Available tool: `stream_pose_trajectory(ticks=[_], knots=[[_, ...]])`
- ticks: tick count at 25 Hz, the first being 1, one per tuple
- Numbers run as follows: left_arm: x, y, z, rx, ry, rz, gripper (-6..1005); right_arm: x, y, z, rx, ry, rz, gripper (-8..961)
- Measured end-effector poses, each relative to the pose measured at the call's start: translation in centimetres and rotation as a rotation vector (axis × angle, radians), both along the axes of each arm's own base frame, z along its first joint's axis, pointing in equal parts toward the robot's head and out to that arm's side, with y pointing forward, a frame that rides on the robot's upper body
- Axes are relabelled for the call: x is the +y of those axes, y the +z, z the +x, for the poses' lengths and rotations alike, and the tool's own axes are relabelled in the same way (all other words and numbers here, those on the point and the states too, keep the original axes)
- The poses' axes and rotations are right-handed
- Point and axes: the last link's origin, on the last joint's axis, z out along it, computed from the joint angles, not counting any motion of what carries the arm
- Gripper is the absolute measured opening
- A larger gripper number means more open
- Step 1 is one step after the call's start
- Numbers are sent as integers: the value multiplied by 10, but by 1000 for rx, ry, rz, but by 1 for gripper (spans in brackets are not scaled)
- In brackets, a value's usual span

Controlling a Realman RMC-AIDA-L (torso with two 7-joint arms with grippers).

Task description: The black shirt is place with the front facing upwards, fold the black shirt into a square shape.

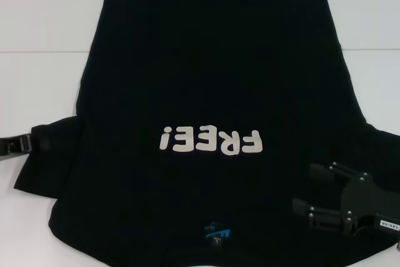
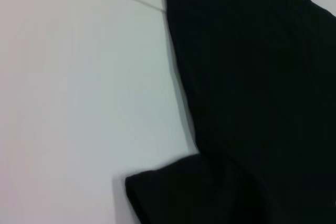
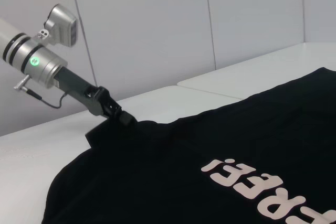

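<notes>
While the smooth black shirt (image 1: 212, 85) lies flat, the left tool (image 1: 28, 143) grasps its nine-o'clock sleeve; the right tool (image 1: 309, 192) hovers released at four o'clock.

My head camera looks forward and down on the black shirt (image 1: 212, 85) spread over the white table (image 1: 37, 23), the collar at six o'clock. My left wrist camera sits very close over the shirt's sleeve edge (image 2: 173, 192) and bare table. My right wrist camera looks low across the shirt toward my left gripper (image 3: 123, 119) at that same sleeve.
</notes>
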Motion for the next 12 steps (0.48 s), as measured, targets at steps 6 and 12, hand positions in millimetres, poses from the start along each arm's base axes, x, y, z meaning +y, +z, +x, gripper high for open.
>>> stream_pose_trajectory(ticks=[6, 12], knots=[[14, 21, 13, 42, 2, -13, 6, 0, 0, 0, 0, 1, 0, 910], [30, 30, 34, 79, -30, -41, 6, 0, 0, 0, 2, 1, -1, 910]])
